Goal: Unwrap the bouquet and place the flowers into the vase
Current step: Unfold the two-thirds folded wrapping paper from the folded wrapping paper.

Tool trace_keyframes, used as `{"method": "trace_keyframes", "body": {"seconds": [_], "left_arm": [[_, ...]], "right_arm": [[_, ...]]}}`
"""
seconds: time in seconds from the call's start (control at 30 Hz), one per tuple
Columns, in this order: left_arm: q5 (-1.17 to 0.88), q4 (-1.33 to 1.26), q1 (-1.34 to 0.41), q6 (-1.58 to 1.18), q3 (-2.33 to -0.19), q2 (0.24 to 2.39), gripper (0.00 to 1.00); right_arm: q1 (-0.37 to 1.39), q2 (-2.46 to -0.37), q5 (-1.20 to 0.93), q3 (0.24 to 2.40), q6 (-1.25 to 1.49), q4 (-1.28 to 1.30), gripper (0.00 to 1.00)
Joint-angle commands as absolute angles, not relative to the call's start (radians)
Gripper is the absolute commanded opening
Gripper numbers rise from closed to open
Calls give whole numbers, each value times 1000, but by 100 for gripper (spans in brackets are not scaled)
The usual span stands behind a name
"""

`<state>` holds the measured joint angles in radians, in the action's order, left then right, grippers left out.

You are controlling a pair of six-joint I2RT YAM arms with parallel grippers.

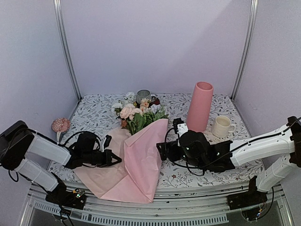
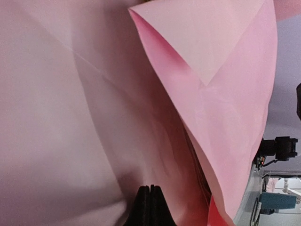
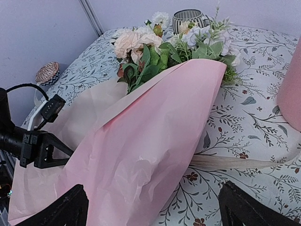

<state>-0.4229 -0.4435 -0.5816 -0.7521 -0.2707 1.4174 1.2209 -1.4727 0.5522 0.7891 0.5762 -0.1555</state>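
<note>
The bouquet lies across the middle of the table, its flowers (image 1: 138, 113) pointing to the back and its pale pink paper (image 1: 138, 167) spread loosely toward the front edge. My left gripper (image 1: 116, 160) sits at the paper's left flap. In the left wrist view its fingers (image 2: 143, 209) are pressed together, and the paper (image 2: 84, 103) lies beneath their tips. My right gripper (image 1: 161, 149) is open beside the paper's right edge. Its fingertips (image 3: 63, 209) straddle the pink sheet (image 3: 155, 141), with the flowers (image 3: 164, 44) beyond. The tall pink vase (image 1: 200, 107) stands upright at the back right.
A cream mug (image 1: 221, 126) stands right of the vase. A striped cup (image 1: 143, 95) sits behind the flowers. A pink woven ball (image 1: 60, 125) is at the left table edge. A cream ribbon (image 3: 235, 162) lies flat on the floral cloth (image 1: 94, 110).
</note>
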Motion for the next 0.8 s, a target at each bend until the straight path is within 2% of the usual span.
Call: {"method": "trace_keyframes", "body": {"seconds": [0.0, 0.17, 0.4, 0.77], "left_arm": [[-464, -512, -639, -744, -347, 1503, 0], [-493, -556, -693, -756, -412, 1574, 0], [-521, -594, -783, -725, -468, 1535, 0], [-539, -540, -979, -641, -665, 1608, 2]], "right_arm": [[1218, -1434, 585, 763, 595, -149, 99], [1216, -1420, 608, 762, 595, -124, 99], [1204, -1361, 658, 774, 580, -42, 99], [1148, -1102, 675, 751, 547, 86, 99]]}}
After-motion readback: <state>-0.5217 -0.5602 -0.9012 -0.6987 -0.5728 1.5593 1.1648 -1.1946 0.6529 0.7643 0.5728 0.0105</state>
